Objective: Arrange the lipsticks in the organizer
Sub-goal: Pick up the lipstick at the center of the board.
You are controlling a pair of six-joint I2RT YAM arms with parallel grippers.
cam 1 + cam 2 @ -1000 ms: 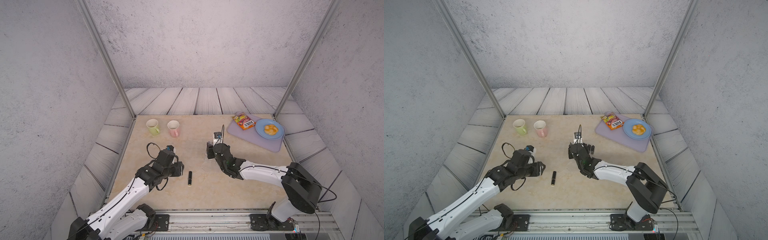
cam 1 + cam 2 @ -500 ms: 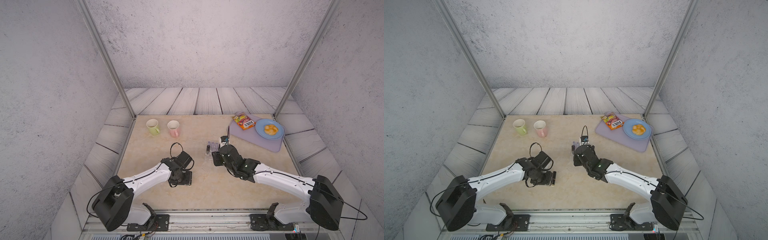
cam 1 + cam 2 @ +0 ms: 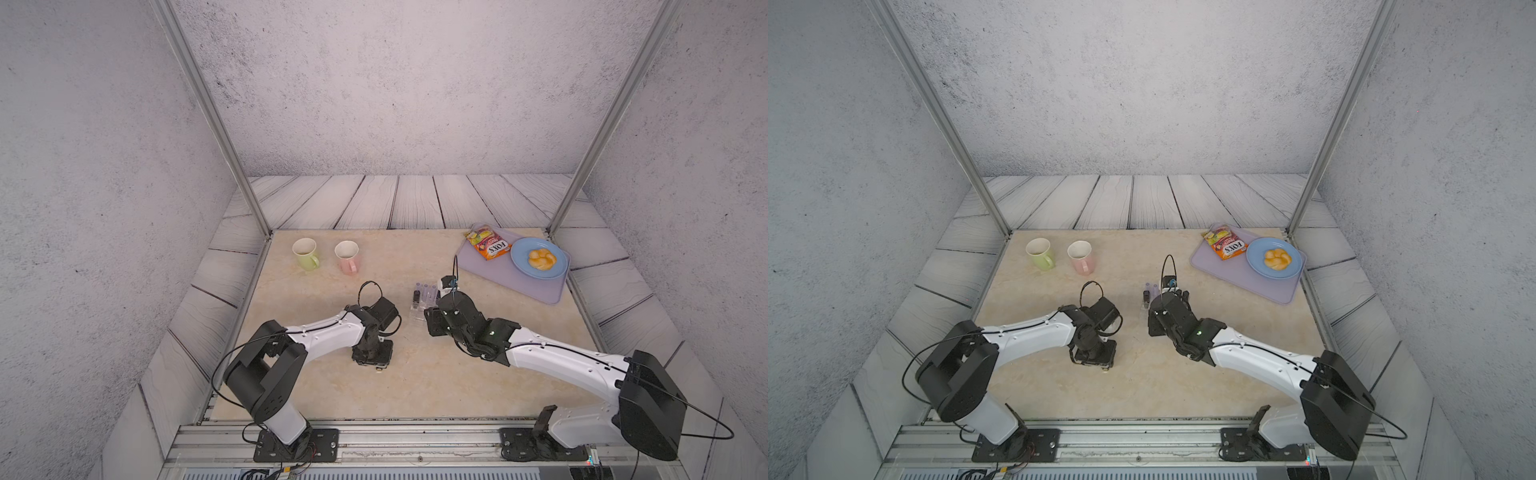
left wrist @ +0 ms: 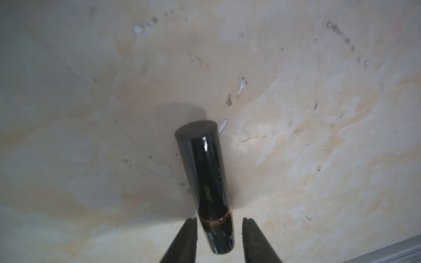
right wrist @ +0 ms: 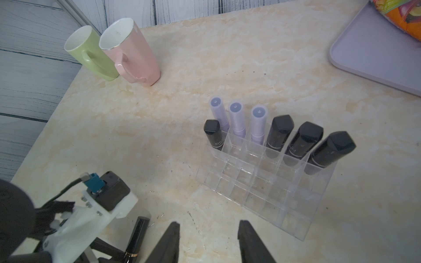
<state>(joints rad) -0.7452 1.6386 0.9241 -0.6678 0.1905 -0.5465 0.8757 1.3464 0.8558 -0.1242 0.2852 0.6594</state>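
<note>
The left gripper, jaws narrowly apart, straddles the glossy black cylindrical lipstick at its banded end, which is probably light, slick and roll-prone.

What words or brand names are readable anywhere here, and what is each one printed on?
"FOXS": on the orange snack packet lying on the lilac tray; it shows upside down in both top views.
"SHU...": pale lettering on the end black lipstick standing in the organizer; the rest is too blurred to read.
Other black lipsticks: faint marks, unreadable.
Green mug and pink mug: no writing visible.
</note>
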